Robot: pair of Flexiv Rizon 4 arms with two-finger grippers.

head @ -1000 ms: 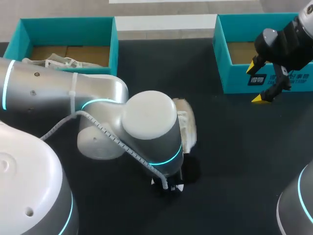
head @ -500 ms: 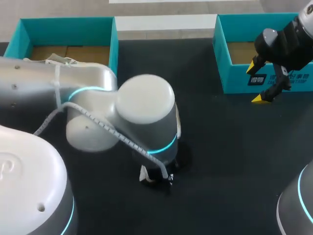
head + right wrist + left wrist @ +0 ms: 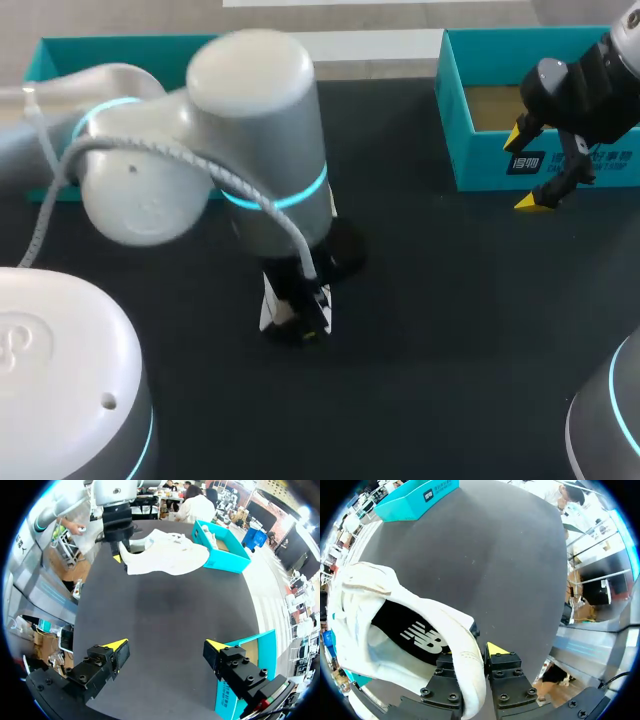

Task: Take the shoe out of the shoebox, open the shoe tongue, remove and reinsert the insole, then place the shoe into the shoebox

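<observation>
over open table, shoe heel in pinch of left hand (right hand wide)

Shoe (white) between left jaws

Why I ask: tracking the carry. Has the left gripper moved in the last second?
Yes. In the head view the left gripper, shut on the shoe, has shifted away from the right shoebox, toward the left shoebox.

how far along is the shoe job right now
Done: the shoe is out, over the table. In hand: left hand grips its heel collar; right hand hangs open. Left: boxing it.
</observation>
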